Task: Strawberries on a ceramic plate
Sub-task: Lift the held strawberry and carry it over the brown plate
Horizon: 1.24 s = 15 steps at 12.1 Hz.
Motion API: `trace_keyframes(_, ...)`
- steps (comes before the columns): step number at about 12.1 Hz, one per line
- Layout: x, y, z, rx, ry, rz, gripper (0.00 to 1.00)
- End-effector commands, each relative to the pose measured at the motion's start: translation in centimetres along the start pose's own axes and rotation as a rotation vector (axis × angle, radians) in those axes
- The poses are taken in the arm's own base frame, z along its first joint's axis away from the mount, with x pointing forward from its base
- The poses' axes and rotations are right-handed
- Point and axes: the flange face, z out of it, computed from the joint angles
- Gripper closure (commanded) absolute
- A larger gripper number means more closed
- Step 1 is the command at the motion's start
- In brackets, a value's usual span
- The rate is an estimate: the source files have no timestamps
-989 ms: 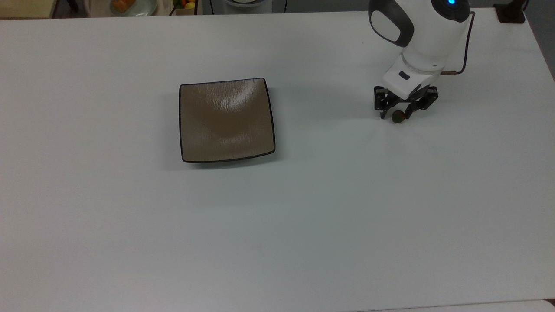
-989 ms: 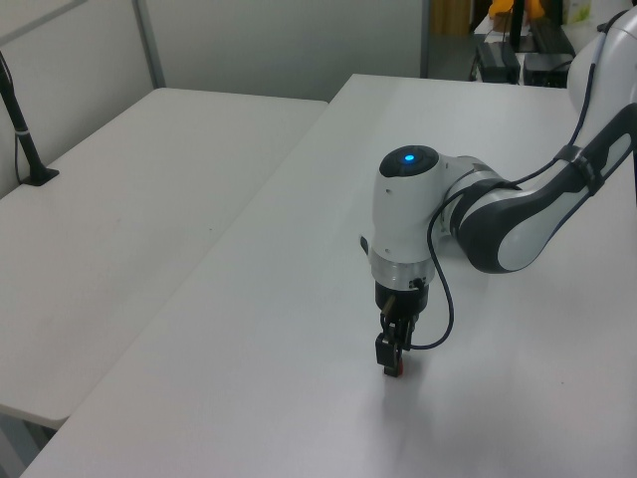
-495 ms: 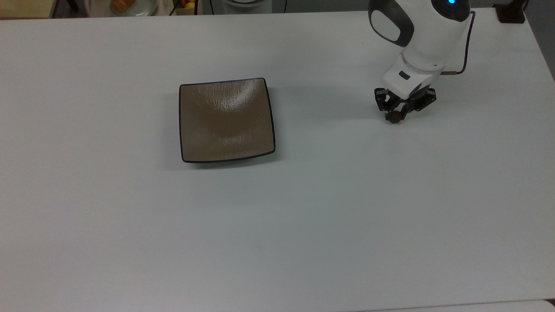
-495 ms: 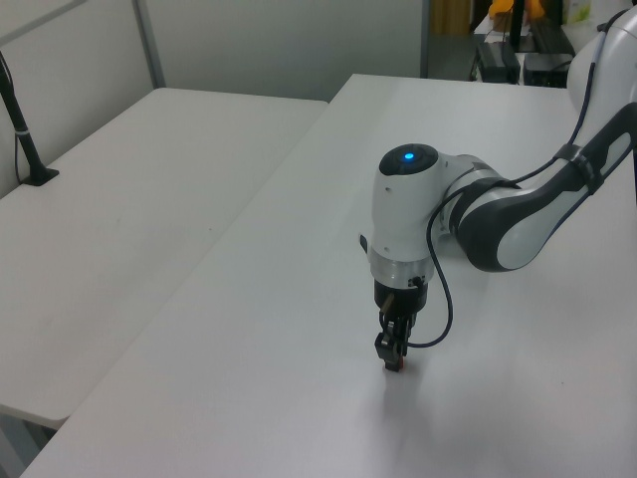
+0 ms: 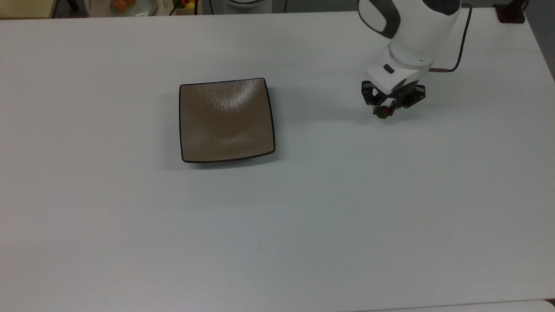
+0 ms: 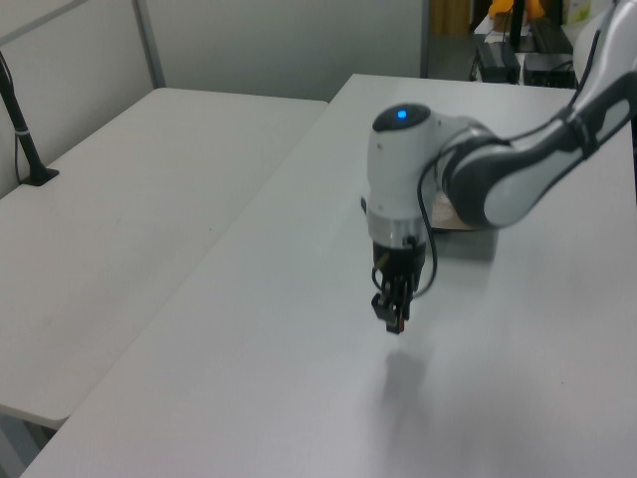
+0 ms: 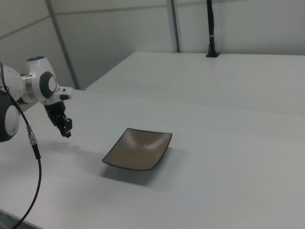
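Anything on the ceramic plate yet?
No. The ceramic plate holds nothing; its whole glossy face shows. The strawberry sits pinched in the gripper, raised off the table, at the top view's right.

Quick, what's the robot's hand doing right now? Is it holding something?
Gripper: shut on the strawberry, held up off the table.
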Motion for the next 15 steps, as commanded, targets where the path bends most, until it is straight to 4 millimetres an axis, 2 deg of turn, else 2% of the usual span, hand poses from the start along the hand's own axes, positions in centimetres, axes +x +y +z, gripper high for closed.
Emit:
trace_keyframes(1, 0.0, 4.1, -5.1, 0.051, -0.126, -0.018, 0.8)
trace_keyframes(4, 1.0, 8.8, -8.7, 0.121, -0.228, -0.035, 0.8)
trace_keyframes(6, 2.5, 14.1, -10.1, 0.172, -0.331, -0.054, 0.8)
trace_keyframes(8, 3.4, 17.7, -11.2, 0.22, -0.352, -0.06, 0.8)
trace_keyframes(11, 5.1, 24.4, -11.7, 0.296, -0.378, -0.02, 0.8)
trace_keyframes(12, 5.8, 27.5, -11.5, 0.319, -0.386, 0.015, 0.8)
trace_keyframes(15, 6.6, 32.5, -10.9, 0.351, -0.396, 0.088, 0.8)
